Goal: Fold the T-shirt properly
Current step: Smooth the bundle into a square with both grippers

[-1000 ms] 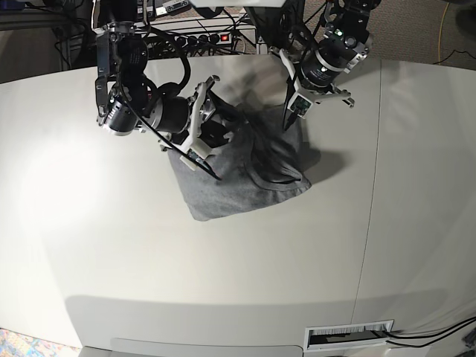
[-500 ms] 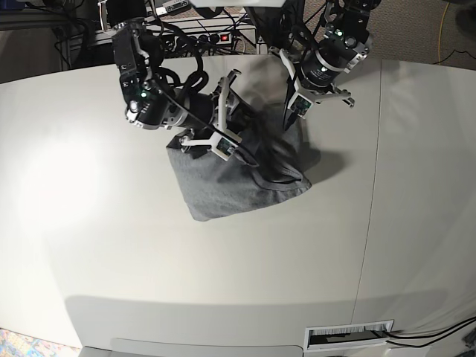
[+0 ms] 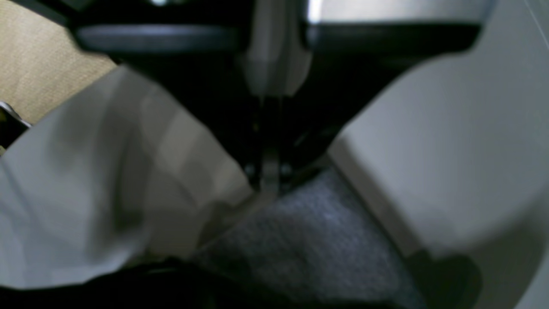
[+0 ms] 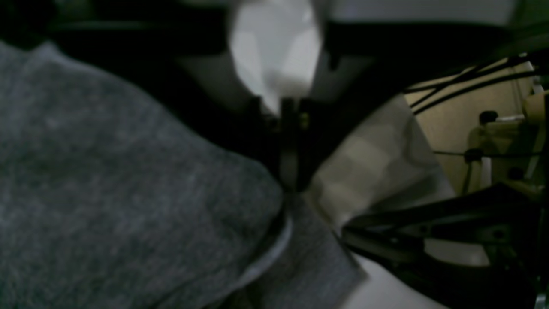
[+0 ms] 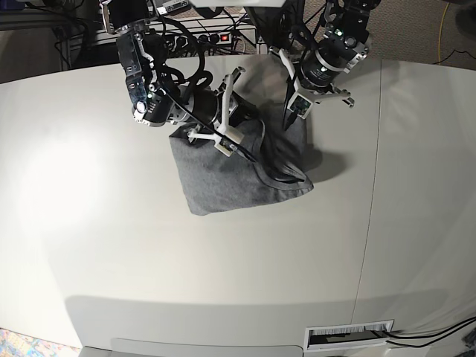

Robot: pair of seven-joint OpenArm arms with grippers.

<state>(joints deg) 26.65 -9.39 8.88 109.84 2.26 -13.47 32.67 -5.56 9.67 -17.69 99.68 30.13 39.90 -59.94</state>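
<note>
The heather-grey T-shirt [image 5: 223, 178] lies bunched in a rough folded heap at the back middle of the white table [image 5: 111, 245]. My left gripper [image 5: 288, 125] stands at the heap's back right edge, shut on a pinch of the cloth. The left wrist view shows its closed tips [image 3: 268, 182] on grey fabric [image 3: 313, 240]. My right gripper [image 5: 251, 128] is over the heap's back middle, shut on a fold of the shirt. The right wrist view shows its tips [image 4: 291, 180] closed at the edge of the grey cloth [image 4: 107, 193], with a hem below.
A power strip [image 5: 204, 37] and cables lie behind the table's back edge. A seam [image 5: 370, 216] runs down the table on the right. A slot with a label [image 5: 349, 335] sits at the front right edge.
My right gripper has swung right and back over the shirt, carrying its left edge toward the left gripper. The heap is about as wide as before. The left gripper has stayed put.
</note>
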